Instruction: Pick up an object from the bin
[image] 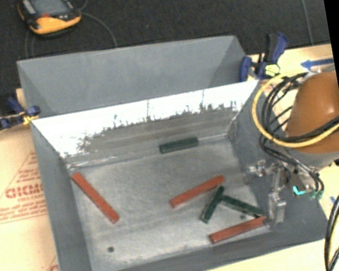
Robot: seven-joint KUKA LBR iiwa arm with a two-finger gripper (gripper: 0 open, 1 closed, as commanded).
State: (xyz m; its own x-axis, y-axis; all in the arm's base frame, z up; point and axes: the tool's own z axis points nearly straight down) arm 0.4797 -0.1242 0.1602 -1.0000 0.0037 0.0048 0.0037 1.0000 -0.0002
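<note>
My gripper (277,200) hangs low at the bin's right side, close to the right wall. Just left of and below it lies a red bar (238,230), flat along the front right of the floor, its right end by the gripper. Two dark green bars lie crossed a little to the left: one (211,206) slanting up and one (242,206) pointing toward the gripper. Another red bar (197,191) lies above them near the middle of the bin.
A long red bar (94,197) lies slanted at the left of the floor. A dark green bar (178,144) rests against the back wall. The arm with its orange cover and cables stands over the bin's right rim.
</note>
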